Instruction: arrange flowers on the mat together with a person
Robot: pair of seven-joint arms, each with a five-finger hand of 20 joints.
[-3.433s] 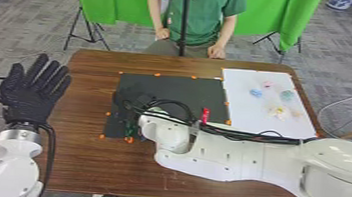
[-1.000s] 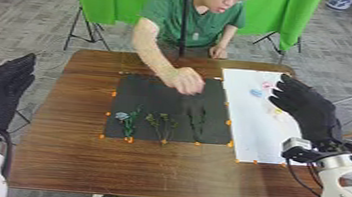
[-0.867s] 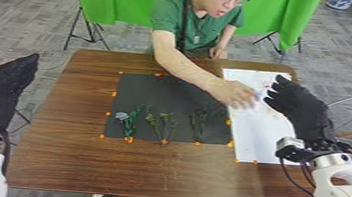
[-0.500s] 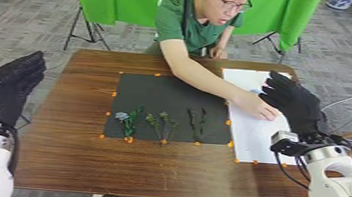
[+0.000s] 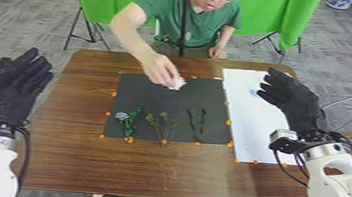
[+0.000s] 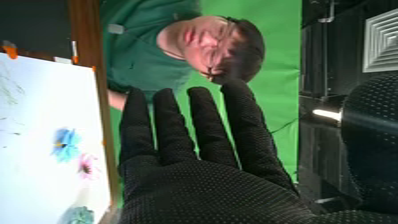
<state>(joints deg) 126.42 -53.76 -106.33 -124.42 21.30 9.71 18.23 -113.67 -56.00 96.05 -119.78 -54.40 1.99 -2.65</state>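
My right hand (image 5: 290, 100) is held open over the right side of the white sheet; in the right wrist view that hand (image 6: 209, 185) has straight fingers, nothing held. My left hand (image 5: 14, 90) is open left of the table. On the black mat (image 5: 146, 97) lie a pale blue flower (image 5: 122, 116) with a green stem, thin stems with small buds (image 5: 164, 118), and dark green stems (image 5: 197, 123). A person's hand (image 5: 159, 71) holds a small whitish thing (image 5: 179, 83) above the mat's far part. The right wrist view shows a blue flower (image 6: 66, 144) and a pink flower (image 6: 87, 166).
The white sheet (image 5: 255, 127) lies right of the mat, and in the right wrist view a teal flower (image 6: 78, 215) is on it. Orange markers line both edges. Brown wood (image 5: 150, 170) extends toward the near edge.
The person's hand has moved from the white sheet back over the mat, now with a small whitish thing in it. My left hand has turned slightly, its fingers more spread; my right has moved up and across from the mat to the white sheet, and opened.
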